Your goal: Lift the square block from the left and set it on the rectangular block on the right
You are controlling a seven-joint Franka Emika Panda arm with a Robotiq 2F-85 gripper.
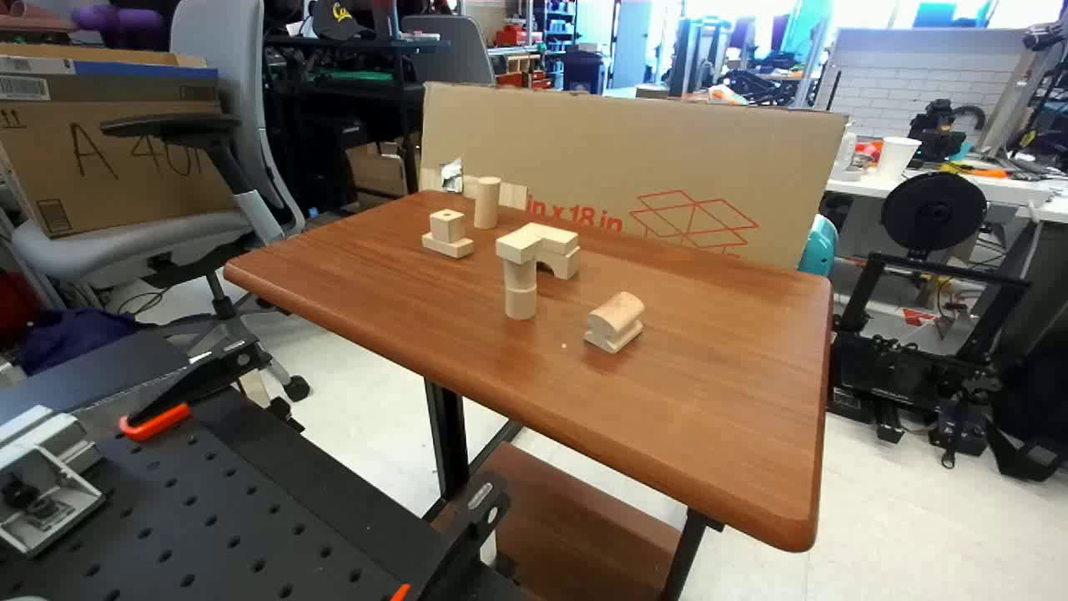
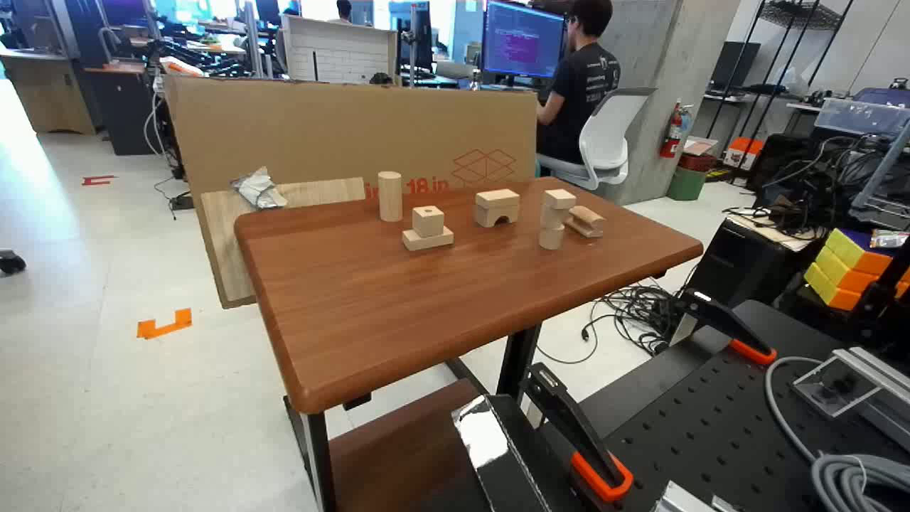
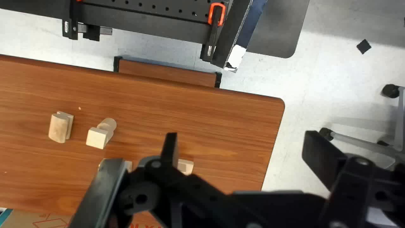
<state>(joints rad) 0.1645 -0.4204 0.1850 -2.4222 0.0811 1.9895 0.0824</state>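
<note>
Cardboard box (image 1: 92,167): In an exterior view, it rests on a grey office chair (image 1: 242,75), left side cut off, contents out of sight.
White cup (image 1: 899,156): Stands on a bench (image 1: 868,189) at the rear, interior hidden.
Square block (image 1: 447,227): The pale wooden cube sits atop a flat rectangular block (image 1: 452,249) on the brown wood-grain table (image 1: 709,376).
Clear plastic bin (image 2: 860,117): In an exterior view, it runs off the right edge, contents hard to make out.
Half-round block (image 2: 588,215): Partly hidden by a tower (image 2: 552,237) of round wooden pieces; an arch (image 2: 486,215) bears a slab (image 2: 498,198).
Gripper (image 3: 245,150): In the wrist view, black, blurred fingers (image 3: 170,150) stand spread wide apart, covering much of a pale wooden piece (image 3: 186,167) whose full shape cannot be told.
</note>
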